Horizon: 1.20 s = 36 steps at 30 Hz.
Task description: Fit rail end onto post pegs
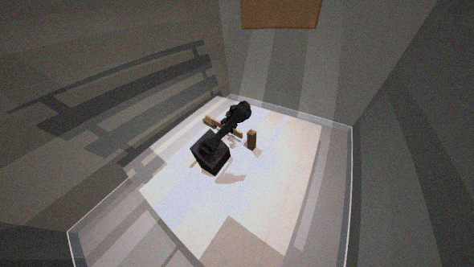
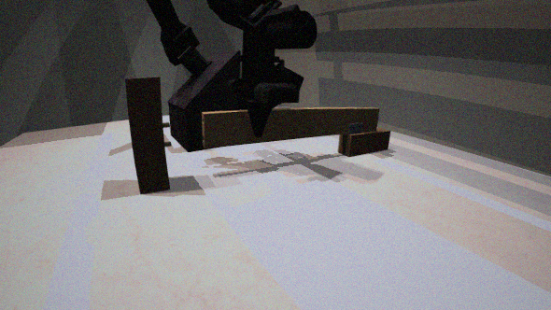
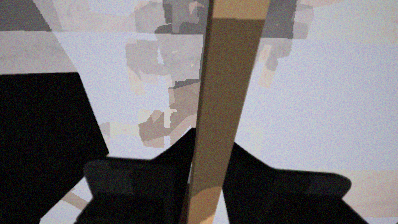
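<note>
- While the gripper grips the bed rail from above, jaws clamped on both faces, rail's near end is lifted off the table.
- Rail roughly level, far end at 3 o'clock in the footboard block.
- Post upright at 9 o'clock, apart from rail end.
- Pegs barely visible behind post.

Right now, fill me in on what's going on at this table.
The arm's gripper is shut on the long wooden rail and holds its near end lifted off the table, roughly level. The far end sits at the low footboard block. The near end faces the upright post with a gap between them, so the pegs are not yet in the rail and the fit is not made.
</note>
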### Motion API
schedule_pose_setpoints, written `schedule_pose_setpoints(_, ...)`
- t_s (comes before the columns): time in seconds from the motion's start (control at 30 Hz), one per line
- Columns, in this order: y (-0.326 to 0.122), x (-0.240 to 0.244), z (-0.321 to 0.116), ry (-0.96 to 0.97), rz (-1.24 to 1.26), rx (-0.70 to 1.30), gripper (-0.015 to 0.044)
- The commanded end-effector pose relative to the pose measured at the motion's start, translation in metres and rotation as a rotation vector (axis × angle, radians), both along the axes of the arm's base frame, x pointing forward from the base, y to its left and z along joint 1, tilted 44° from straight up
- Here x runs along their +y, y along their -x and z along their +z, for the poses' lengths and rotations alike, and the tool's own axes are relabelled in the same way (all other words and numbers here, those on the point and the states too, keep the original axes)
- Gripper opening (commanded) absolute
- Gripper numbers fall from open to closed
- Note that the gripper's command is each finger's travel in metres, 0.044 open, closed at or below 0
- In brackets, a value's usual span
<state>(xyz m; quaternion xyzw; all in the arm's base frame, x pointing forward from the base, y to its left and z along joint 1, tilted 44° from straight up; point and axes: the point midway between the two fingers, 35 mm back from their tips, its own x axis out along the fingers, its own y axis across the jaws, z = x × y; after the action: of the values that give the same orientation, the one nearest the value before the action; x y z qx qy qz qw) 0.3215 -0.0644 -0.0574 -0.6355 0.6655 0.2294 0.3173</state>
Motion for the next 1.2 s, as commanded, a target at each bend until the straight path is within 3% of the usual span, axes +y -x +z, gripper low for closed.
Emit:
schedule_pose_setpoints(0.0,-0.0015,0.0031,0.0024,-0.005,0.010,-0.007,0.0000)
schedule_pose_setpoints(1.17,0.0001,-0.0061,0.0077,-0.005,0.010,-0.007,0.0000)
